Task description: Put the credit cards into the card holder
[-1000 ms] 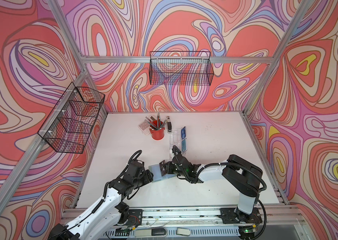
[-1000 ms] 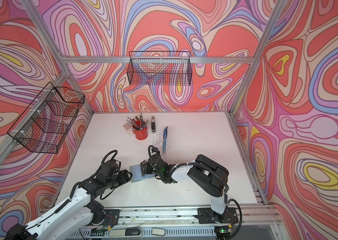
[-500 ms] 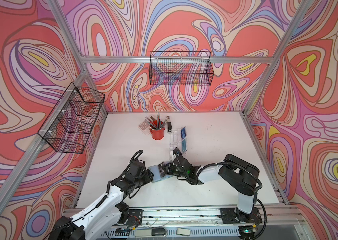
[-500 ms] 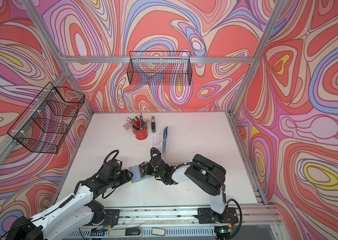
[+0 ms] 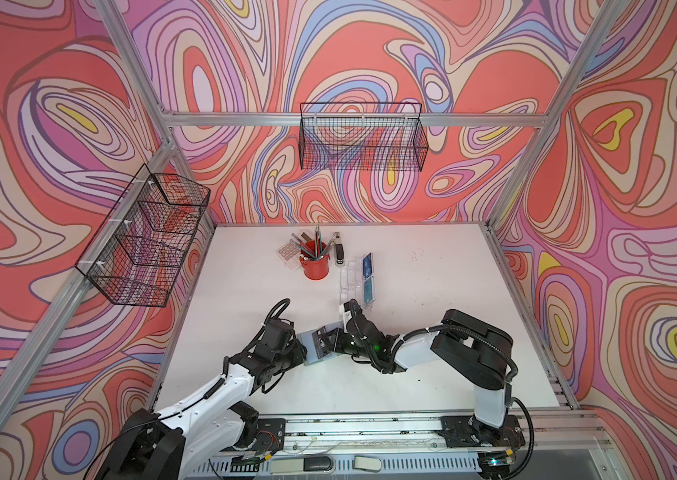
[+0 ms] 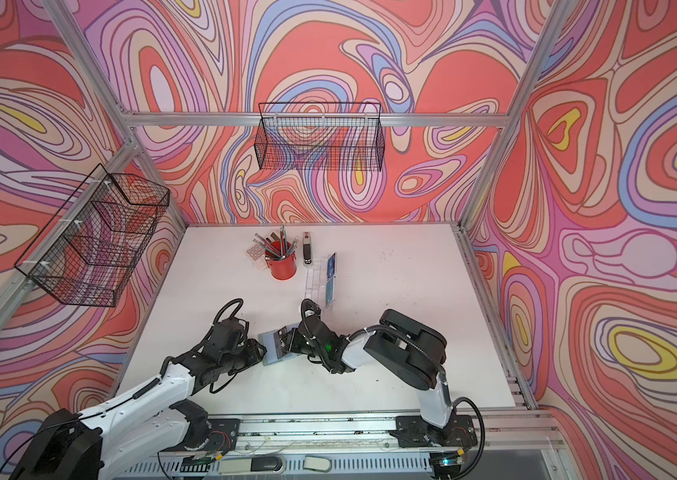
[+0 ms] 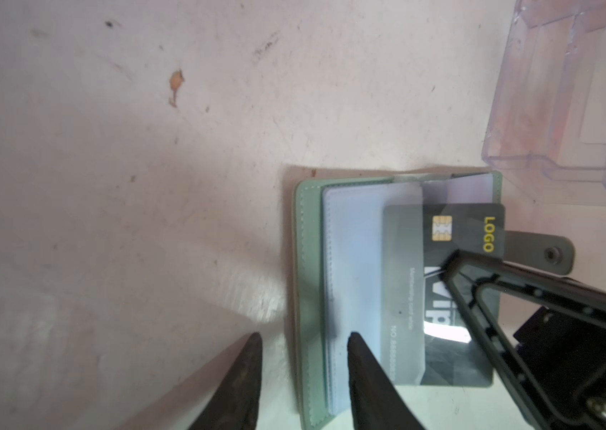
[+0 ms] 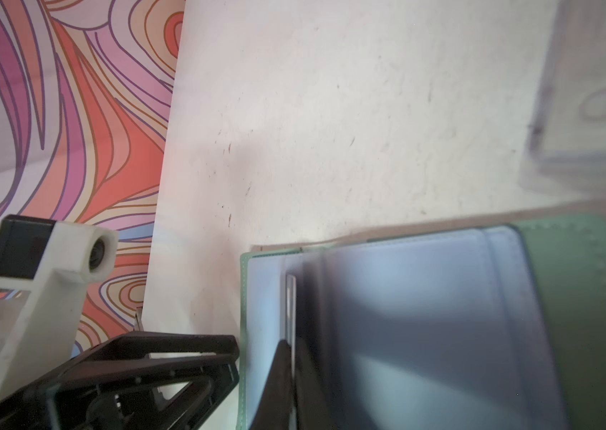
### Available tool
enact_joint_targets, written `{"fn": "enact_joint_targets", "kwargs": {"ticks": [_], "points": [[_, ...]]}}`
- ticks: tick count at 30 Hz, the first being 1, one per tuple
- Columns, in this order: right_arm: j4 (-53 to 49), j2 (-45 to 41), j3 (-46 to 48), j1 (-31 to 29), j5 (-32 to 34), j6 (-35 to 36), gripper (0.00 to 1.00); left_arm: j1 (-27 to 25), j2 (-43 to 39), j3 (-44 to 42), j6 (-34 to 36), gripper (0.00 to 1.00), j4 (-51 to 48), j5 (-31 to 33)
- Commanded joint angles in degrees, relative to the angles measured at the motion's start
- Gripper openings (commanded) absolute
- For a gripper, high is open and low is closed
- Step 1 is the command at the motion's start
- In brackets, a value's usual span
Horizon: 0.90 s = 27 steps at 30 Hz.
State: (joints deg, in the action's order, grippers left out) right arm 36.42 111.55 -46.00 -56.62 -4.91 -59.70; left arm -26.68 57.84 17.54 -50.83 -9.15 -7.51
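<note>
Near the front middle of the white table (image 5: 432, 332), between the two arms, the card holder (image 5: 311, 352) (image 6: 271, 351) lies opened flat, its green cover (image 7: 305, 260) down and its clear sleeves facing up. From the right, the right gripper (image 5: 334, 338) (image 7: 448, 262) is clamped tight on a dark grey card (image 7: 465, 223), pinching it near the pale "VIP" lettering. The far part of that card sits under a clear sleeve (image 7: 402, 231), while the end with the gold chip and the yellow "LOGO" sticks out past the holder's strap side. In the right wrist view the card shows only edge-on as a thin pale strip (image 8: 290, 305) between the dark fingers, with the holder (image 8: 573, 298) spread out beyond it. From the left, the left gripper (image 5: 301, 354) (image 7: 305, 338) sits low at the holder's outer edge with its jaws apart and nothing clamped between them. One finger (image 7: 359, 357) lies over the sleeves and the other (image 7: 249, 361) is over bare table beside the cover; whether either presses down cannot be told. Farther back, a clear stand (image 5: 347, 278) (image 7: 573, 93) is just behind the holder and has two blue cards (image 5: 366, 264) standing in it. A red pot (image 5: 315, 266) of pencils is to its left.
</note>
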Motion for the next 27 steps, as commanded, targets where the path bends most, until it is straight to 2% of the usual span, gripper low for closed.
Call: {"fn": "enact_joint_targets", "kwargs": {"ticks": [1,8,15,22,27], "points": [[-2.90,2.08,0.82,-0.68,0.32,-0.85,0.00,-0.02,2.43,0.01,-0.30,0.35,0.30,-0.55],[-4.36,3.70,-0.57,-1.04,0.86,-0.68,0.00,0.00,3.33,0.52,0.01,0.30,0.30,-0.18],[-7.85,3.07,-1.51,-2.10,4.68,0.13,0.00,0.03,5.06,0.56,0.18,0.21,1.33,-1.19],[-10.51,4.34,-3.72,-3.02,5.99,0.77,0.00,-0.02,4.91,0.83,0.02,0.19,1.28,-1.29],[-15.17,0.33,-2.99,-3.05,10.49,2.08,0.14,0.05,3.06,0.92,0.16,0.20,-0.91,0.16]]}}
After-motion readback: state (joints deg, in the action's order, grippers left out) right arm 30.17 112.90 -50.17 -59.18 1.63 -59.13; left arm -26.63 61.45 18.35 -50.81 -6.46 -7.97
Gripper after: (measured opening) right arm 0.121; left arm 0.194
